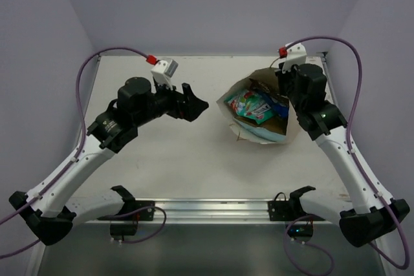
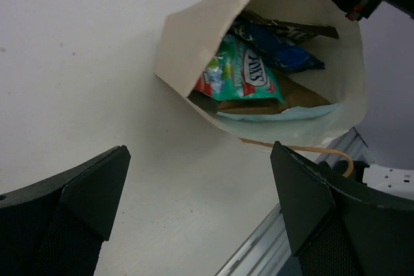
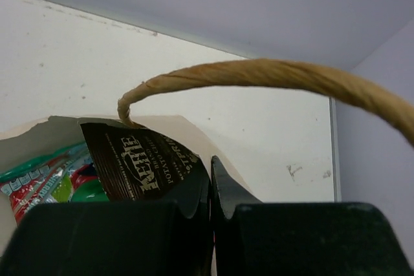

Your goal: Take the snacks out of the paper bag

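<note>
Snacks (image 2: 242,72) in paper bag (image 2: 187,43); R gripper (image 3: 211,176) closed.

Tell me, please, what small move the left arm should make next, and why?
Probably ease the left gripper forward toward the green-red packet. Its jaws stand wide open, aimed at the mouth of the paper bag but apart from it. That packet lies on top near the opening, and the right gripper is shut at the bag's far rim.
</note>
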